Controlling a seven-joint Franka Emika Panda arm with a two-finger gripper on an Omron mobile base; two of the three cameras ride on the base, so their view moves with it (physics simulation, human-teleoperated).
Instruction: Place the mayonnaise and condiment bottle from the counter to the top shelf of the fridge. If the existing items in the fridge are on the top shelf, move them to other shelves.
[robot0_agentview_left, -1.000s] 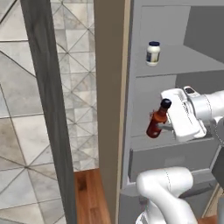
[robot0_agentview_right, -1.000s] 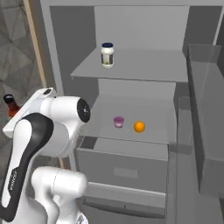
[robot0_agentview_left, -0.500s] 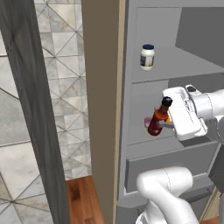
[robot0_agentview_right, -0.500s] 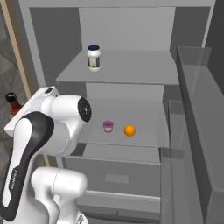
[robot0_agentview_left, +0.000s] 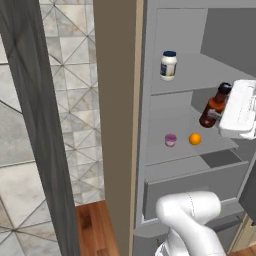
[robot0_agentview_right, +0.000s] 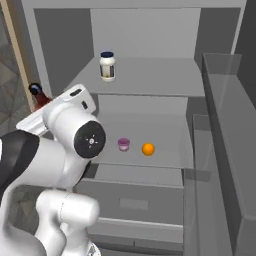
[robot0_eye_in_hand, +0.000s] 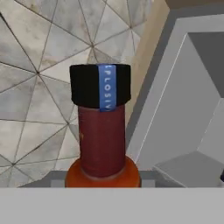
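Fridge (robot0_agentview_right: 220, 100) stands open in front of me, grey walls, flat grey shelves. On the top shelf (robot0_agentview_right: 160, 77) I count one thing: the mayonnaise (robot0_agentview_right: 107, 66), white jar with dark blue lid, upright, toward the left side of the shelf and near its front edge. In the left base view the same jar (robot0_agentview_left: 168, 65) sits just inside the fridge's left wall.

Next shelf down (robot0_agentview_right: 165, 145) carries two things: one small pink-purple cup (robot0_agentview_right: 123, 144) and one orange fruit (robot0_agentview_right: 148, 149), side by side, close but apart, cup to the left of the fruit. Left base view gives the same pair, cup (robot0_agentview_left: 170, 139) and fruit (robot0_agentview_left: 195, 139). Under that shelf is a boxy grey drawer (robot0_agentview_right: 135, 192), front shut; I cannot see what is in it.

The condiment bottle (robot0_agentview_left: 215, 105) is off any surface, gripped in my hand (robot0_agentview_left: 220, 116), which is clamped round the bottle's body. The bottle leans a little, black cap up, level with the gap between the top shelf and the cup's shelf, at the fridge's front opening. In the hand view its black cap with a blue strip and its red-brown neck (robot0_eye_in_hand: 101, 131) rise just ahead of the camera. In the right base view the cap (robot0_agentview_right: 36, 90) and red-brown neck and shoulder peek out left of my arm's white casing, which covers the rest.

Left of the fridge: a tan side panel (robot0_agentview_left: 117, 125), a dark wood post (robot0_agentview_left: 37, 125), tiled wall (robot0_agentview_left: 75, 100).

Count: one jar, one bottle, one cup, one fruit.
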